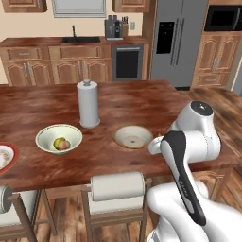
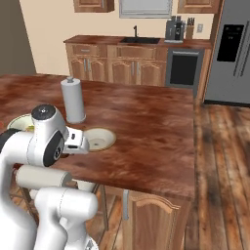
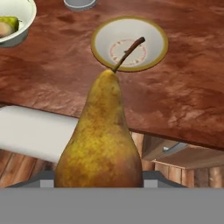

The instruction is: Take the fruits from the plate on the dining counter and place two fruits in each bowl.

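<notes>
A yellow-brown pear [image 3: 100,140] with a long stem stands upright in my gripper [image 3: 99,179], which is shut on it; the fingertips are hidden behind the fruit. It hangs just off the near edge of the dining counter [image 1: 142,104], short of the shallow tan-rimmed bowl [image 3: 129,43] [image 1: 133,137], which has nothing in it. The deeper cream bowl [image 1: 58,139] to the left holds two fruits [image 1: 61,143], one yellow-green and one pinkish. The red-rimmed plate [image 1: 5,156] is cut off at the left edge.
A white paper towel roll [image 1: 88,104] stands upright on the counter behind the two bowls. Stools with white padded backs [image 1: 116,186] line the counter's near side under the hand. The back-wall counter with a sink [image 1: 80,40] and a fridge [image 1: 177,42] are far off.
</notes>
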